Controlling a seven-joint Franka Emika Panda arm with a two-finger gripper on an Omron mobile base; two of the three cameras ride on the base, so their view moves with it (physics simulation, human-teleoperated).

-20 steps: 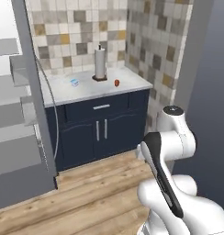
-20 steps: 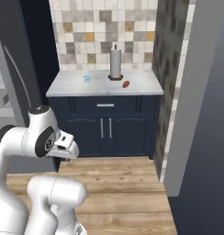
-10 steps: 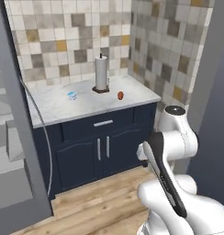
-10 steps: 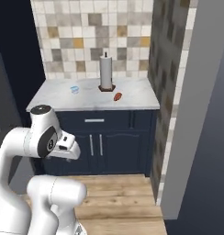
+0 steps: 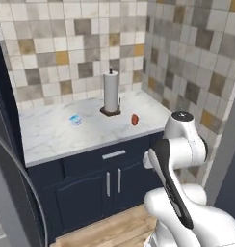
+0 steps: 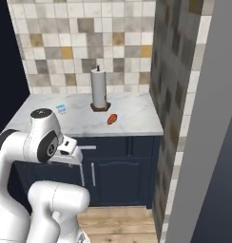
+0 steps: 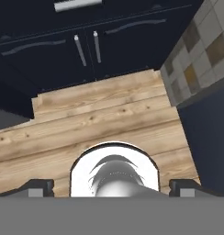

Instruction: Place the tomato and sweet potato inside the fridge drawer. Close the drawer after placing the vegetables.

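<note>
Sweet potato point(image 5: 135, 119) lay on the marble tabletop point(image 5: 52, 135), right of centre, just in front and to the right of the paper towel roll point(image 5: 110, 91), apart from it. Small blue-white item point(image 5: 75, 119) sat left of the roll, well apart. Between sweet potato and tabletop front edge: bare marble. To its right, open marble up to the tiled side wall point(image 5: 187, 62). From the right base view, sweet potato point(image 6: 111, 119) sat near mid-depth, clear of every edge.

Arm folded low before the navy cabinet point(image 5: 90, 188). End effector point(image 7: 113, 186) pointed down at the plank floor point(image 7: 100, 119), fingertips point(image 7: 38, 187) spread wide at the frame's corners, nothing between them. Cabinet doors with bar handles point(image 7: 86, 48) closed; floor strip before them unobstructed, bounded by the tiled wall corner point(image 7: 196, 59) on one side
</note>
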